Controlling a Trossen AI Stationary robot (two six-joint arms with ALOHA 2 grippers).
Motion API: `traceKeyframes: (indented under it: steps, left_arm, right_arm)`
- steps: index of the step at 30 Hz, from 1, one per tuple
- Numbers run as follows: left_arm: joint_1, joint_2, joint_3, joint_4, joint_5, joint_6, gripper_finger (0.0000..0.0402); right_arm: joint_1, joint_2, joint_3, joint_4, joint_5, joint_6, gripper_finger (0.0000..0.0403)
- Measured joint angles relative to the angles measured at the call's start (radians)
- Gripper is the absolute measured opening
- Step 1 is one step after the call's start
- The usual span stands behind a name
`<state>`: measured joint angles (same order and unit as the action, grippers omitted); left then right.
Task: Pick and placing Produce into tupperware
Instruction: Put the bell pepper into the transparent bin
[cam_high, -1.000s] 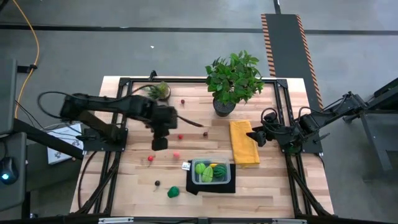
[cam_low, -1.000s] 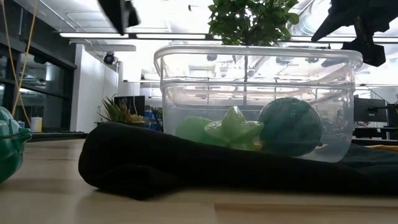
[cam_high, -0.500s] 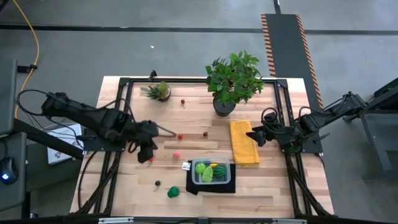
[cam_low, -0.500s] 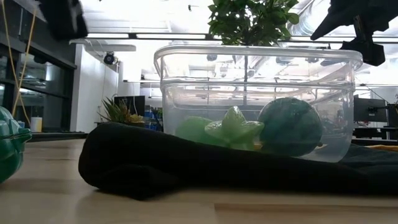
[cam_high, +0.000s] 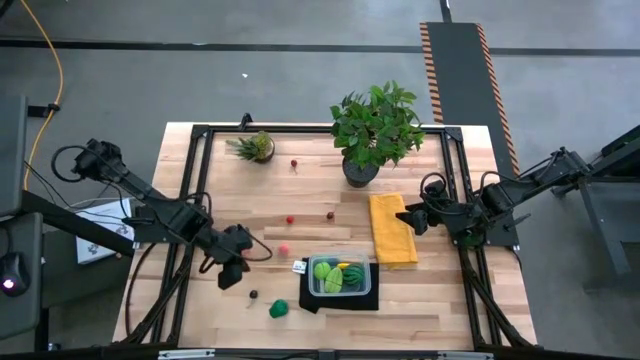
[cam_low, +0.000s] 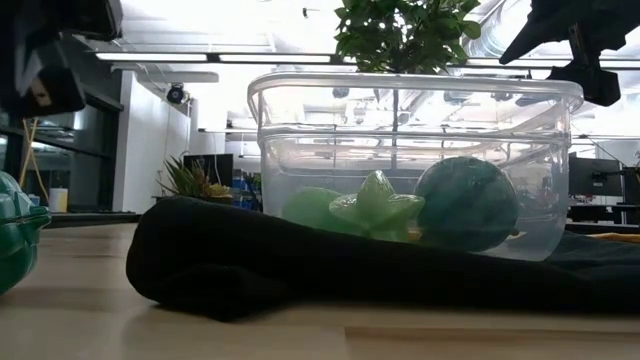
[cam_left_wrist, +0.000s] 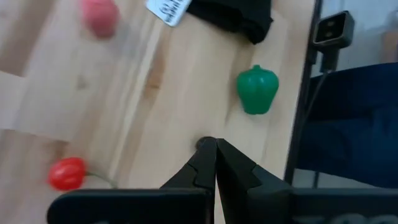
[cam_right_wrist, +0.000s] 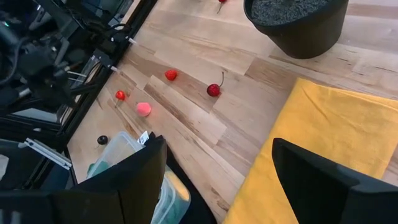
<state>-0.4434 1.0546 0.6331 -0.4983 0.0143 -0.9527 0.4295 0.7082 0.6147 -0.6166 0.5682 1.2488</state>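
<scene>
Dark berry (cam_left_wrist: 203, 144): tiny, light, likely rolls. Your left gripper (cam_left_wrist: 216, 155), fingers pressed together, needs opening; pinch its middle.

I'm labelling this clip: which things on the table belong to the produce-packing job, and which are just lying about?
Job:
clear plastic rectangular tupperware, green and yellow toy produce inside
loose green toy pepper
small dark berry
pink piece
red berries
left gripper, shut

Lying about:
yellow cloth
big leafy potted plant
small spiky plant
black mat

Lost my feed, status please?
Left hand shut, empty, over dark berry. Right hand open above yellow cloth. Tupperware partly filled. Nothing blocking.
</scene>
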Motion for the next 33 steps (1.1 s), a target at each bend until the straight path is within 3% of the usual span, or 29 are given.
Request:
traceKeyframes:
  steps: [13,23,33]
  left_arm:
    - [-0.086,0.092,-0.029,0.108,0.047,-0.023,0.0001]
    - [-0.204,0.172,-0.029,0.191,0.043,-0.142,0.0001]
    - [-0.302,0.174,-0.029,0.201,0.017,-0.238,0.0001]
  right_arm:
    - [0.0,0.0,0.0,0.007,0.0,0.008,0.0282]
    - [-0.012,0.022,0.001,0.062,0.052,0.009,0.0282]
    - [-0.034,0.064,0.001,0.062,0.024,0.056,0.0282]
